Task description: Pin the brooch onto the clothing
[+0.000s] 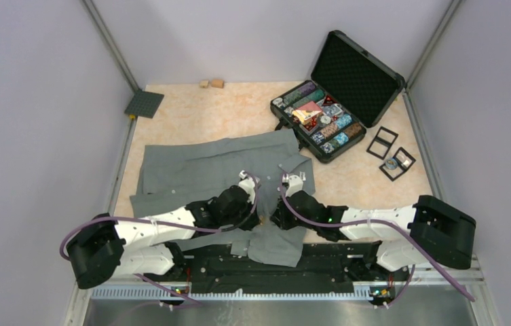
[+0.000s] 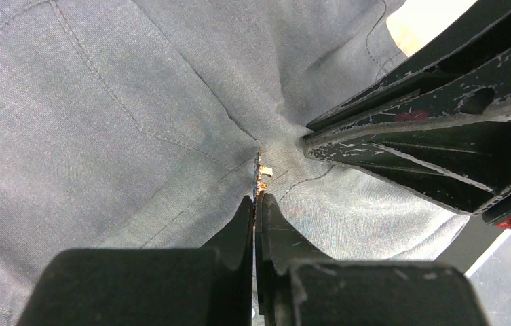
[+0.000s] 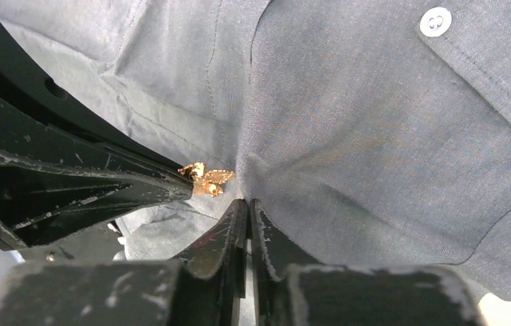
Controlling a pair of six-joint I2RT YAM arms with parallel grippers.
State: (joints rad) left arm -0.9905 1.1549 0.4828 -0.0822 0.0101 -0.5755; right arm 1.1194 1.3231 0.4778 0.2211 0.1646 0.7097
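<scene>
The clothing [image 1: 205, 163], a grey button-up shirt, lies spread over the table with its near part bunched up between the two arms. My left gripper [image 2: 257, 198] is shut on the small gold brooch [image 2: 261, 174], seen edge-on at its tips and pressed against the cloth. In the right wrist view the brooch [image 3: 206, 180] sticks out from the left gripper's fingers [image 3: 103, 183]. My right gripper [image 3: 248, 202] is shut on a fold of the shirt [image 3: 374, 136] just right of the brooch. In the top view both grippers meet at the shirt's near part [image 1: 267, 219].
An open black case [image 1: 320, 122] of coloured chips stands at the back right, its lid [image 1: 357, 78] raised. Two black square frames [image 1: 391, 155] lie to its right. A dark grey plate [image 1: 144, 104] and small wooden blocks [image 1: 212, 83] sit at the back. A pale button [image 3: 436, 21] shows on the shirt.
</scene>
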